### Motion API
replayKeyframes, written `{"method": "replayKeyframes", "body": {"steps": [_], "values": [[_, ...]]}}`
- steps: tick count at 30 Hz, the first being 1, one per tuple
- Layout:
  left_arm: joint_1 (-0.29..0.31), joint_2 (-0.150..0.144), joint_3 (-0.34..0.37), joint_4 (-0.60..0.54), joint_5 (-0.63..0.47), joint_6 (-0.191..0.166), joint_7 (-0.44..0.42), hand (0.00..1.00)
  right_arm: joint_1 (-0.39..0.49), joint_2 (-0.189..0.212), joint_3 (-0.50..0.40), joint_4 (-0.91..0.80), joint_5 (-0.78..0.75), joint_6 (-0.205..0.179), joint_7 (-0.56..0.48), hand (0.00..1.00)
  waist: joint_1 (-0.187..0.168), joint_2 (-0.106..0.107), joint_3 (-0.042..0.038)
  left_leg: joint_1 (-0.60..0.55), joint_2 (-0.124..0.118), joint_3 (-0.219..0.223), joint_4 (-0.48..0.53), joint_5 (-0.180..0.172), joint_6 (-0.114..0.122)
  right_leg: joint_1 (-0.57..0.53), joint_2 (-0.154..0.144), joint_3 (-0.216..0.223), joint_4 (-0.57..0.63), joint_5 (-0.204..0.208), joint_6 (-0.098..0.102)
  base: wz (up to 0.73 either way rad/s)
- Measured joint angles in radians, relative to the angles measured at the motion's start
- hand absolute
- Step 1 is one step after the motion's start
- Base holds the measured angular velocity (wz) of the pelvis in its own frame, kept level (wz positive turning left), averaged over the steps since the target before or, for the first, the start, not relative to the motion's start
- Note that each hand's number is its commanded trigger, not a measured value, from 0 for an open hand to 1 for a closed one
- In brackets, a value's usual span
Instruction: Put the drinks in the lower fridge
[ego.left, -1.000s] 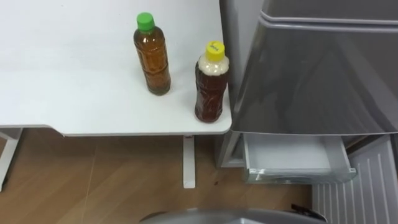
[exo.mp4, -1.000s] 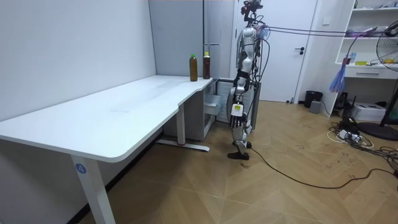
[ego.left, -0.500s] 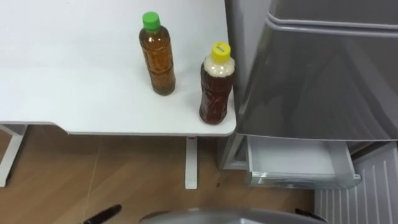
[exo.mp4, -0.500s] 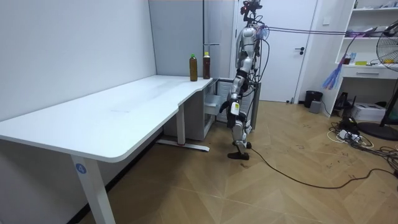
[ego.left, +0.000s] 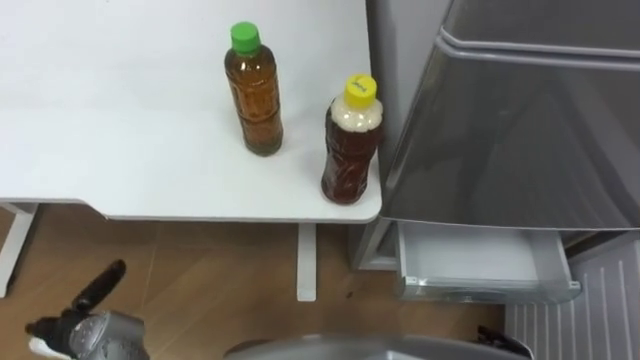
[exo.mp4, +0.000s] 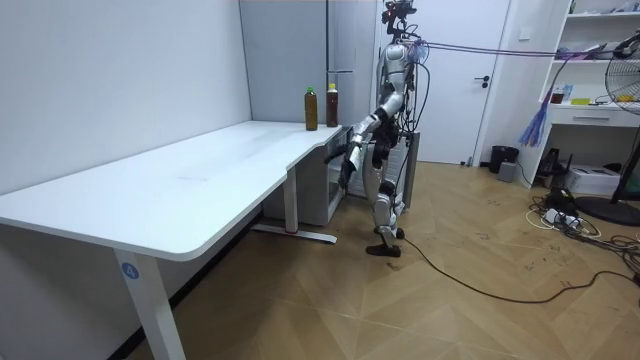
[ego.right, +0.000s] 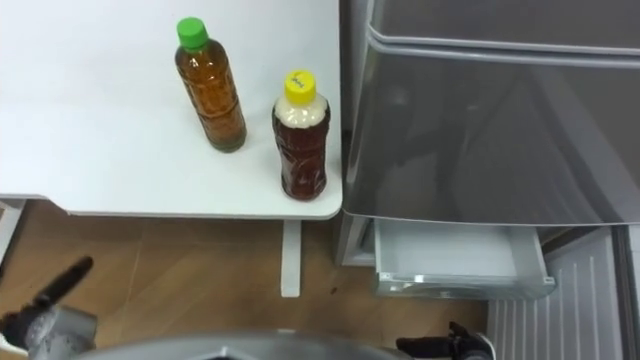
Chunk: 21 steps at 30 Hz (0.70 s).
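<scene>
long white desk (exo.mp4: 200, 180) on wood floor (exo.mp4: 450, 310) beside a pale wall (exo.mp4: 120, 70); perhaps a fan (exo.mp4: 628, 75) beyond.

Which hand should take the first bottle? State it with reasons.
Probably left: the left hand is up below the table, nearer the green-capped bottle; the right hand hangs low by the fridge drawer.

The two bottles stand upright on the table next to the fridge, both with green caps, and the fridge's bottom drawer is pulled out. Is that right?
Not quite. Only the farther bottle has a green cap. The nearer bottle has a yellow one, as the left eye view shows. Both stand upright on the table next to the fridge, and its bottom drawer is pulled out.
</scene>
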<state>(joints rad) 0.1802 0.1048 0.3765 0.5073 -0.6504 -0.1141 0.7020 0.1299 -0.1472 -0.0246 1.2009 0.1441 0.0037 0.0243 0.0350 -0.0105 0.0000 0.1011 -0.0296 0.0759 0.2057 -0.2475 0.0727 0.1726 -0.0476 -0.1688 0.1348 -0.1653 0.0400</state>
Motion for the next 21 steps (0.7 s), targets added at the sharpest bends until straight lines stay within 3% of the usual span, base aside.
{"method": "replayKeyframes", "body": {"steps": [3, 7, 8, 10, 12, 14, 16, 21], "values": [[0.000, 0.002, -0.034, -0.138, 0.112, -0.021, 0.051, 0.00, 0.008, 0.000, 0.001, -0.001, -0.010, -0.009, -0.007, 0.00, -0.001, 0.002, 0.0002, -0.004, -0.001, -0.005, -0.001, 0.000, 0.000, -0.007, 0.000, 0.001, 0.001, 0.000, 0.000, 0.02], [0.012, -0.003, -0.051, -0.203, 0.266, -0.011, 0.091, 0.00, 0.008, 0.005, 0.000, -0.006, -0.033, -0.028, -0.012, 0.00, -0.001, 0.000, 0.0044, -0.005, 0.001, -0.010, 0.001, 0.000, 0.000, -0.010, 0.002, -0.003, 0.000, 0.000, 0.000, 0.05], [0.012, -0.003, -0.057, -0.234, 0.321, 0.005, 0.114, 0.00, 0.006, 0.006, 0.000, 0.001, -0.034, -0.037, -0.015, 0.00, -0.003, -0.001, 0.0048, -0.010, 0.000, -0.019, 0.004, 0.000, 0.000, -0.011, 0.002, -0.003, 0.000, 0.000, 0.000, 0.19], [0.014, -0.003, -0.062, -0.278, 0.371, 0.007, 0.125, 0.00, 0.008, 0.006, 0.000, 0.006, -0.034, -0.044, -0.014, 0.00, -0.003, -0.002, 0.0058, -0.021, -0.002, -0.029, 0.011, 0.000, 0.000, -0.013, 0.002, 0.001, 0.000, 0.000, 0.000, 0.20], [0.014, 0.001, -0.064, -0.401, 0.382, -0.005, 0.127, 0.00, 0.007, 0.006, 0.000, 0.007, -0.034, -0.047, -0.011, 0.00, 0.000, -0.002, 0.0060, -0.023, -0.002, -0.035, 0.014, 0.000, 0.000, -0.012, 0.002, 0.001, 0.001, 0.000, 0.000, 0.11], [0.007, 0.030, -0.088, -0.569, 0.431, -0.057, 0.116, 0.00, 0.006, 0.006, 0.001, 0.009, -0.032, -0.054, 0.003, 0.00, -0.004, 0.002, 0.0064, -0.018, -0.002, -0.034, 0.011, 0.000, 0.000, -0.008, 0.002, -0.001, -0.001, 0.000, 0.000, -0.02], [-0.014, 0.043, -0.108, -0.648, 0.502, -0.084, 0.097, 0.00, 0.008, 0.005, 0.001, 0.011, -0.023, -0.065, 0.009, 0.00, -0.007, 0.008, 0.0075, -0.017, -0.003, -0.034, 0.010, 0.000, 0.000, -0.005, 0.002, -0.001, -0.002, 0.000, 0.000, 0.00], [-0.033, 0.045, -0.147, -0.763, 0.582, -0.091, -0.017, 0.00, 0.009, 0.003, 0.000, 0.017, 0.005, -0.078, 0.018, 0.00, -0.030, 0.012, 0.0075, -0.006, 0.000, -0.028, -0.003, 0.000, 0.000, 0.002, 0.004, 0.002, -0.001, 0.000, 0.000, -0.04]]}}
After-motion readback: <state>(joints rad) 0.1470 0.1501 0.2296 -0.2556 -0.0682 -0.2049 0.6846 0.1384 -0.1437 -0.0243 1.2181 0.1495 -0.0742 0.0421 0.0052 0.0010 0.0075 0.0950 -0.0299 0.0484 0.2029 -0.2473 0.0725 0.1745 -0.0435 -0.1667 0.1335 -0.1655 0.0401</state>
